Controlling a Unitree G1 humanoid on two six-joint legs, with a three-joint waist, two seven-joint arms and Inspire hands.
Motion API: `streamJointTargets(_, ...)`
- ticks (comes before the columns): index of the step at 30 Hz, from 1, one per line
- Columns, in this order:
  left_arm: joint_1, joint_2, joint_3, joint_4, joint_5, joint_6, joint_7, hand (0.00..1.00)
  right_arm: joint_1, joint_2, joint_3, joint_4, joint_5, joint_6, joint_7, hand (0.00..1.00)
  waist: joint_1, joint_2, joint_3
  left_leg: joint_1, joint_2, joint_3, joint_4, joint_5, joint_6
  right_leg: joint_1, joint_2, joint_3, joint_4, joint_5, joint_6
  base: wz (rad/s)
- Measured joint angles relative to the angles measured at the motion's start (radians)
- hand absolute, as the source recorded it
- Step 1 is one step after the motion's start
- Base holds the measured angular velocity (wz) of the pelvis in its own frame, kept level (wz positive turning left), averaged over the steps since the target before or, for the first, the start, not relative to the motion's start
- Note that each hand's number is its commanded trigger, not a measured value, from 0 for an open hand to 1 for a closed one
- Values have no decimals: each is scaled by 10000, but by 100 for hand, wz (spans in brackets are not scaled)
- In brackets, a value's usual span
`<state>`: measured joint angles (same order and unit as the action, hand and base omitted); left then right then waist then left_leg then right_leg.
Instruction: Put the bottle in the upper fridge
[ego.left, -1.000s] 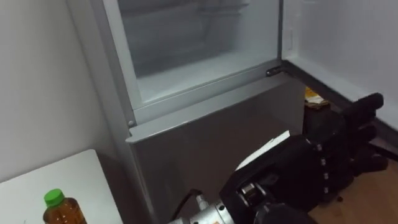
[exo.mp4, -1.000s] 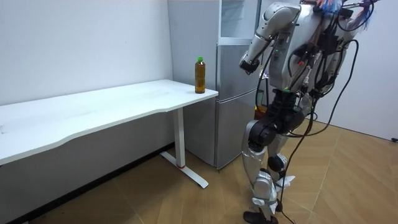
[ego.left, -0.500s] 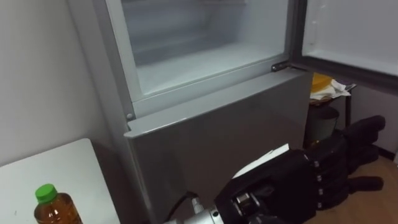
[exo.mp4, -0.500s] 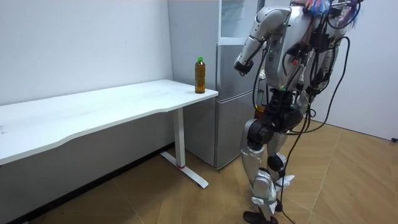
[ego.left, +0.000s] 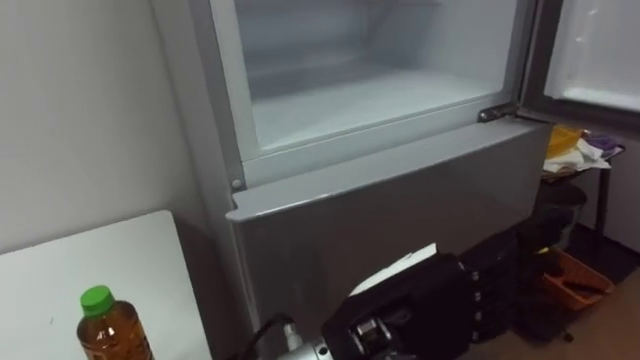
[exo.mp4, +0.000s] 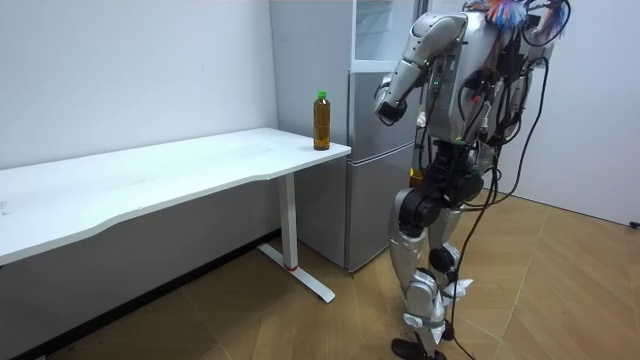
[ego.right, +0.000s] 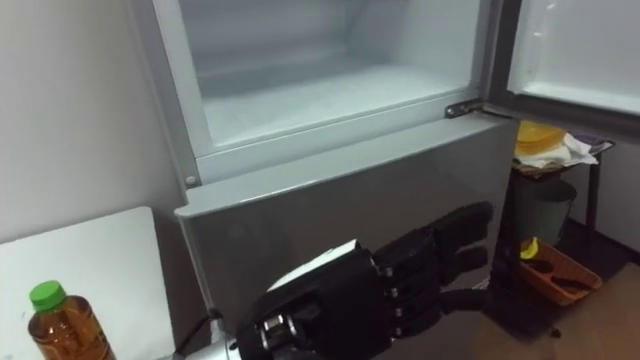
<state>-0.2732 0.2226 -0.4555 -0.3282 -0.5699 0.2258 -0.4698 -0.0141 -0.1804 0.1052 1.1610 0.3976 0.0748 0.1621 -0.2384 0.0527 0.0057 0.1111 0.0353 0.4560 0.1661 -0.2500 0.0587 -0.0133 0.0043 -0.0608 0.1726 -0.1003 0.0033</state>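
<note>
Left black robot hand (ego.right: 385, 290), fingers straight, empty, hovered before grey fridge (ego.right: 330, 200); upright amber green-capped plastic bottle (ego.right: 62, 330) stood leftward on white table (ego.right: 110, 260), well apart.

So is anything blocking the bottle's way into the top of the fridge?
Nothing visible does. The bottle stands on the white table beside the fridge. The upper compartment is open, its floor bare. The left robot hand, fingers straight, is lower down, before the lower door.

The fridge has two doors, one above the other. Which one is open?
The upper door, swung out to the right, baring the white upper compartment. The grey lower door beneath it is shut.
</note>
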Motion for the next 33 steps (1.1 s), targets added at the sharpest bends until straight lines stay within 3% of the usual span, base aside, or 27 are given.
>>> streamJointTargets(3,552,270,315,-8,481,-48,-13,0,32,5,-20,7,-21,-173,1,0,90,-140,-45,-42,16,-347,42,31,-47,180,5,-231,-44,-35,-53,28)
streamJointTargets(6,1136,354,729,-83,507,-142,-17,0,207,-22,-25,-60,-26,-357,-84,0,470,-153,-69,-121,24,-561,61,49,-75,167,11,-340,-72,-72,-87,15)
streamJointTargets(8,1836,387,1033,-88,562,-380,-52,0,424,-10,-24,-66,-36,-421,-78,0,802,-163,-68,-130,28,-652,46,66,-105,169,-21,-540,-40,-144,-125,11)
streamJointTargets(11,2962,588,1329,13,1188,-571,-145,0,682,7,-107,-353,-263,-430,-74,0,871,-203,-59,-145,9,-1058,61,92,-146,300,-47,-794,-75,-216,-159,25)
streamJointTargets(17,4952,735,1615,897,2134,-615,-236,0,967,-7,-195,-1050,-982,-567,-55,0,1066,-393,-70,-293,-16,-1658,281,99,-176,352,-131,-1281,-34,-457,-203,28)
streamJointTargets(21,5303,894,1778,1467,2131,-664,-216,0,1157,-133,-178,-1297,-974,-836,-112,0,1317,-355,-59,-290,-10,-1702,306,97,-179,401,-138,-1320,-13,-474,-202,7)
streamJointTargets(28,5535,983,1822,2685,2637,-1506,-138,0,1475,-194,-200,-2259,-1711,-1010,-553,0,1403,-288,-25,-268,-21,-1754,226,105,-192,486,-165,-1371,175,-523,-217,2)
streamJointTargets(31,5570,971,1859,3576,3016,-1552,-129,0,1574,-196,-211,-2549,-1766,-1086,-593,0,1402,-307,-14,-222,-45,-1867,233,110,-198,484,-174,-1431,152,-539,-216,7)
streamJointTargets(33,5746,910,1999,4123,3534,-1837,-110,0,1810,-199,-216,-3029,-1745,-1089,-647,0,1429,-309,-12,-106,-67,-1871,209,110,-199,534,-191,-1424,164,-614,-209,0)
